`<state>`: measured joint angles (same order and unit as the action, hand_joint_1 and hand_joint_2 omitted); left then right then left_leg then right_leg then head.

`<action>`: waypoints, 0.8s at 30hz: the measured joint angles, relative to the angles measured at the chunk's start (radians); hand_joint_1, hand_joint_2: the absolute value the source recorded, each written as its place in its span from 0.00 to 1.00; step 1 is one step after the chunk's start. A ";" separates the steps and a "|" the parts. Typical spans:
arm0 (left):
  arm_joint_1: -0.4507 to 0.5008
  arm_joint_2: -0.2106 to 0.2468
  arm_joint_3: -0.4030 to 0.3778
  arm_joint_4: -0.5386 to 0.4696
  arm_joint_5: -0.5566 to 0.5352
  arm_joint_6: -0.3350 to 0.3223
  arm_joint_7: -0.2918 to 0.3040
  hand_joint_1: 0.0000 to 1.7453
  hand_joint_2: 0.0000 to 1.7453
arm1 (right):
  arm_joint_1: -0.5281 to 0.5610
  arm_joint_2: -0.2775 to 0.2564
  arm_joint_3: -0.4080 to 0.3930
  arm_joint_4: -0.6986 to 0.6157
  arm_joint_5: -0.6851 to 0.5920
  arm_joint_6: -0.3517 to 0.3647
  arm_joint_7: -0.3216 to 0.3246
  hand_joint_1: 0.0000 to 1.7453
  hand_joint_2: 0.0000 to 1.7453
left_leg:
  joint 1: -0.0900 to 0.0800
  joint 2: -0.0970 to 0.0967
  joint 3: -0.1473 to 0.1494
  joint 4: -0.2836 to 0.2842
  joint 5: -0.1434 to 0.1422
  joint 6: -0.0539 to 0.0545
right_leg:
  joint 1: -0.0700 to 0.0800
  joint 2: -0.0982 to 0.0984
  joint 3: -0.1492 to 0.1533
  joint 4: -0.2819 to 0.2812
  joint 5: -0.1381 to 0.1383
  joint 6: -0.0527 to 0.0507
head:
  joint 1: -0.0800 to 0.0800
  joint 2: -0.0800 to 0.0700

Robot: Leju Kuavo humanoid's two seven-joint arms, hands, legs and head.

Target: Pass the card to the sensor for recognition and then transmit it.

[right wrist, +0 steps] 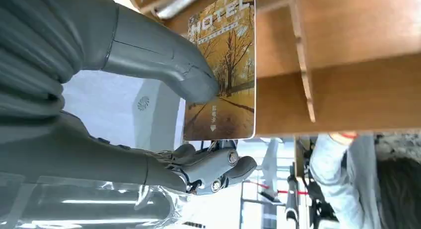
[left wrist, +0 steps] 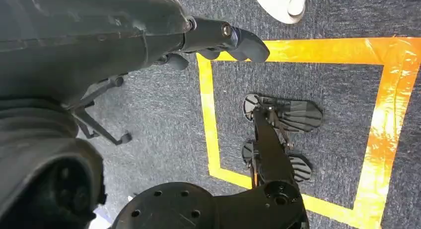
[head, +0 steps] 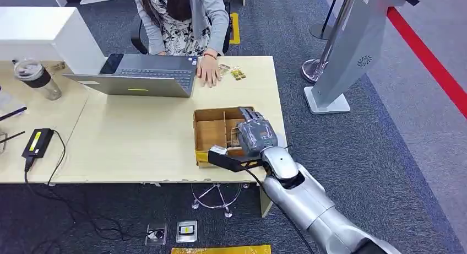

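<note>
Two robot hands matter to you, and only the right one is at work. Largest first: the pale wooden tabletop lies under the right robot hand and carries everything the task needs within one arm's reach. Well off to that hand's right stands the tall grey slanted kiosk on its white base, on the carpet beyond the tabletop's edge; I judge it to be the sensor, though you cannot see a reader face on it. Far ahead of the hand a person in a grey cardigan sits at an open grey laptop, probably the one who is to receive the card.

Directly beneath the hand sits the shallow brown cardboard tray with slotted dividers; the dividers stand cards on edge, so that a thumb can get behind one.

The right robot hand, wrapped in clear plastic, reaches down into that tray. In the right wrist view its thick grey thumb presses on the printed face of the yellow hotel key card with the autumn tree picture, and the darker fingers curl in just past the card's short edge. It has a pinch on the card, which sits against the tray's wooden wall, not yet lifted clear.

The left robot hand hangs by the robot's side over the grey carpet, fingers only slightly bent, holding nothing.
</note>
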<state>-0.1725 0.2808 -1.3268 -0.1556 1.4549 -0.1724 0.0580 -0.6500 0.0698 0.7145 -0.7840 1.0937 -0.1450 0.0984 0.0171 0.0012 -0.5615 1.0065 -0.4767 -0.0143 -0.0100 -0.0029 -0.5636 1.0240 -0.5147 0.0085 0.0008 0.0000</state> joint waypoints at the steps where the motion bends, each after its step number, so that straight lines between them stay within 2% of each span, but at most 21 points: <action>1: 0.000 0.000 0.000 0.000 0.000 0.000 -0.001 0.00 0.00 | -0.001 -0.002 -0.001 -0.014 0.000 0.000 0.000 1.00 1.00 | 0.000 0.000 0.000 0.000 0.000 0.000 | 0.000 0.000 0.000 0.000 0.000 0.000 | 0.000 0.000; 14: 0.000 0.000 0.000 0.000 -0.015 -0.013 -0.019 0.00 0.00 | -0.041 -0.017 -0.016 -0.126 -0.014 -0.020 -0.013 1.00 1.00 | 0.000 0.000 0.000 0.000 0.000 0.000 | 0.000 0.000 0.000 0.000 0.000 0.000 | 0.000 0.000; 19: 0.000 0.000 0.000 0.000 -0.032 -0.025 -0.028 0.00 0.00 | -0.137 -0.004 -0.016 -0.121 -0.003 -0.032 -0.055 1.00 1.00 | 0.000 0.000 0.000 0.000 0.000 0.000 | 0.000 0.000 0.000 0.000 0.000 0.000 | 0.000 0.000; 24: -0.001 -0.003 -0.002 0.000 -0.061 -0.034 -0.035 0.00 0.00 | -0.254 0.052 -0.021 -0.023 0.002 -0.103 -0.106 1.00 1.00 | 0.000 0.000 0.000 0.000 0.000 0.000 | 0.000 0.000 0.000 0.000 0.000 0.000 | 0.000 0.000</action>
<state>-0.1734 0.2781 -1.3283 -0.1556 1.3939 -0.2060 0.0233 -0.9041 0.1221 0.6935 -0.8071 1.0960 -0.2480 -0.0080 0.0172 0.0012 -0.5620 1.0065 -0.4764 -0.0145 -0.0097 -0.0031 -0.5638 1.0245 -0.5146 0.0085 0.0011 0.0000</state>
